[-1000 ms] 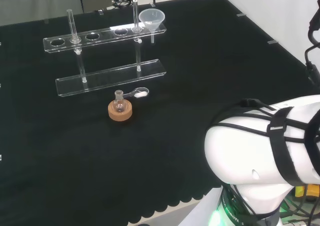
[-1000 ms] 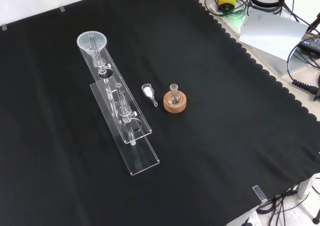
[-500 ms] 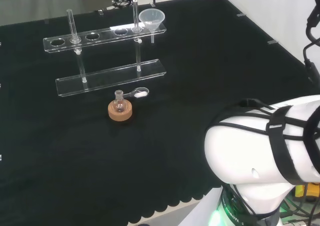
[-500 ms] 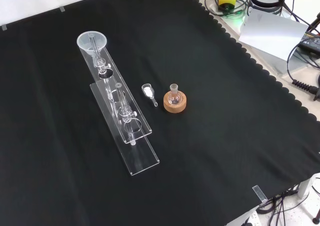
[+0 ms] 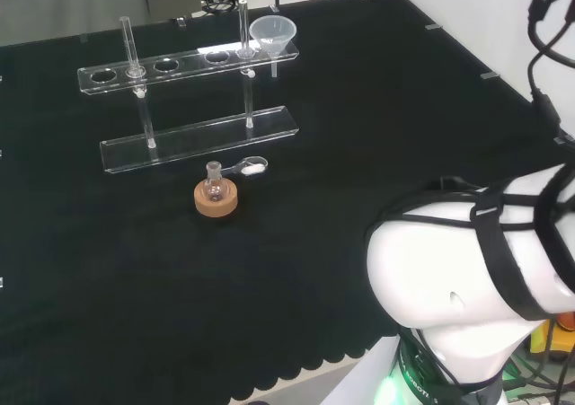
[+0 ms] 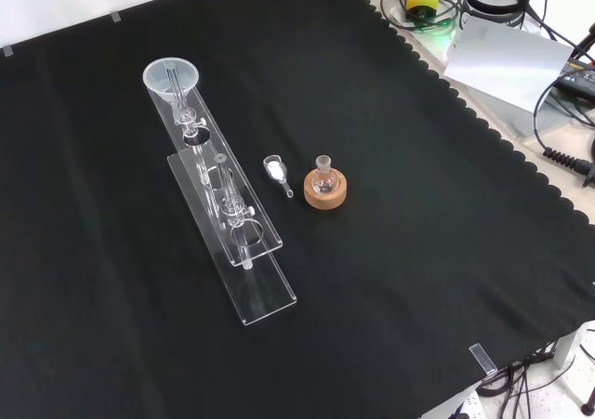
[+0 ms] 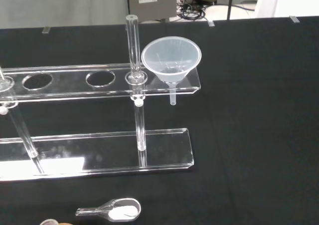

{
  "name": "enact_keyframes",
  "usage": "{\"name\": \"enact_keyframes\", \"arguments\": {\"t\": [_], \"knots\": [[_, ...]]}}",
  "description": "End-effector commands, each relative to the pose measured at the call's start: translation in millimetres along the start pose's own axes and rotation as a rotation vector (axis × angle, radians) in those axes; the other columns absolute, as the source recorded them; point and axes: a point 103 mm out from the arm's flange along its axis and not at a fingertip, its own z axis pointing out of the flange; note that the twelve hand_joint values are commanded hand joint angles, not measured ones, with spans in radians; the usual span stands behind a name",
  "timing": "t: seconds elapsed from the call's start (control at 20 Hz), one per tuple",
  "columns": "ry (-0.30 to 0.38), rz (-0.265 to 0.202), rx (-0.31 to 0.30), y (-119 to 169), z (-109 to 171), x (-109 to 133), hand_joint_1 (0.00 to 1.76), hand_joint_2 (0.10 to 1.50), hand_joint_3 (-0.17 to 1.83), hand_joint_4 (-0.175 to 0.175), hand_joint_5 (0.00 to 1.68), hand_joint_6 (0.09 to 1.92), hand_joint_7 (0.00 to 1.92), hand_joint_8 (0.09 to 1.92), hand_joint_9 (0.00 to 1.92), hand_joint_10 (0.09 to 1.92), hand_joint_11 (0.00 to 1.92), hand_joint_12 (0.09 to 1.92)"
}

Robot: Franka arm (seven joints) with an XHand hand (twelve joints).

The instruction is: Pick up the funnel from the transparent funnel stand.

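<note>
While we look for the fingers, we cannot tell how far they are open or whether they hold or touch anything. We take the transparent funnel stand (image 5: 193, 100) as our landmark: two clear shelves on thin upright rods, set on the black surface (image 6: 409, 215).

The clear funnel (image 7: 171, 61) sits in the end hole of the stand's upper shelf, its spout hanging through below the shelf; in the head view that end is the right one, in the front view the far one. We see an upright rod (image 7: 133, 48) of the stand just beside the funnel, rising above the upper shelf. Further holes in the same shelf stand open.

Near the stand's lower shelf, on the side facing the arm in the head view, a small clear scoop (image 5: 251, 166) with white powder lies on the cloth. Just beside it, a little farther from the stand, a small round flask (image 6: 323, 183) sits upright in a cork ring (image 5: 216, 201).
</note>
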Motion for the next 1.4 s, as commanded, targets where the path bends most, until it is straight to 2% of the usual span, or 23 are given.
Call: {"name": "enact_keyframes", "arguments": {"t": [0.05, 0.45, 0.6, 0.7, 1.05, 1.25, 1.4], "knots": [[-0.017, 0.03, 0.016, 48.2, 10.3, -12.3, 0.0, 1.23, 0.37, 0.014, 0.2, 0.09, 0.02, 0.36, 0.12, 0.6, 0.0, 1.28], [-0.038, -0.012, 0.066, 127.2, 35.6, -24.7, 0.09, 1.16, 0.32, 0.012, 0.21, 0.09, 0.04, 0.39, 0.14, 0.61, 0.0, 1.3], [-0.047, -0.017, 0.076, 149.6, 42.8, -26.2, 0.13, 1.13, 0.3, 0.011, 0.2, 0.09, 0.05, 0.4, 0.16, 0.63, 0.0, 1.31], [-0.064, -0.023, 0.107, 163.2, 50.7, -23.2, 0.18, 1.1, 0.28, 0.011, 0.2, 0.09, 0.06, 0.42, 0.18, 0.64, 0.0, 1.32], [-0.08, -0.06, 0.181, 199.1, 80.5, -8.1, 0.29, 1.03, 0.26, 0.011, 0.19, 0.09, 0.07, 0.45, 0.2, 0.66, 0.0, 1.36], [-0.099, -0.061, 0.228, 211.1, 96.3, -5.5, 0.37, 0.97, 0.24, 0.011, 0.17, 0.09, 0.04, 0.48, 0.19, 0.69, 0.0, 1.38], [-0.125, -0.056, 0.267, 218.0, 105.8, -6.4, 0.51, 0.9, 0.25, 0.016, 0.15, 0.09, 0.01, 0.52, 0.18, 0.73, 0.0, 1.46]]}}
